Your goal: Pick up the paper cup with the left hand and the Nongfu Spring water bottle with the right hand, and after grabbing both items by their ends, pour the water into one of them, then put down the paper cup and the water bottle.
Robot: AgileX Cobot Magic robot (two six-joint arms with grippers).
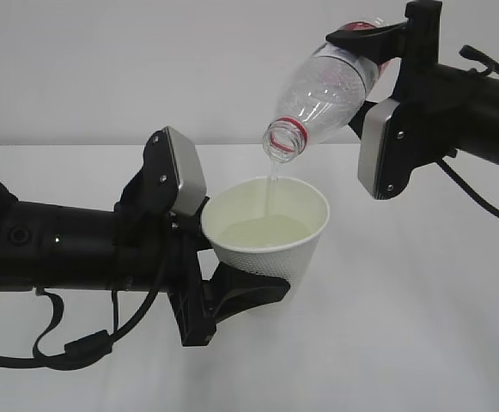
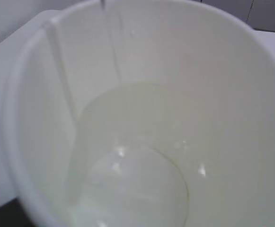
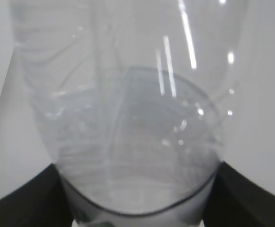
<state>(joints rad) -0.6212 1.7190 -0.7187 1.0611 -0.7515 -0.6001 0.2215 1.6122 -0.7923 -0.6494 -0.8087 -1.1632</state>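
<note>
My left gripper (image 1: pixel 242 290) is shut on the lower part of the white paper cup (image 1: pixel 270 249), which it holds above the table, tilted slightly left. Water (image 1: pixel 258 230) fills the cup about halfway. In the left wrist view the cup's cream inside (image 2: pixel 213 94) fills the frame, with the pooled water (image 2: pixel 137 189) at the bottom and a thin stream (image 2: pixel 112 47) running in. My right gripper (image 1: pixel 378 73) is shut on the base end of the clear Nongfu Spring water bottle (image 1: pixel 331 86), tipped mouth-down. Its red neck ring (image 1: pixel 285 136) hangs just over the cup's rim. The bottle body (image 3: pixel 137 118) fills the right wrist view.
A plain white table (image 1: pixel 421 326) lies below both arms, with a pale wall behind. Black cables (image 1: pixel 69 348) hang under the left arm, and another (image 1: pixel 481 202) loops below the right arm.
</note>
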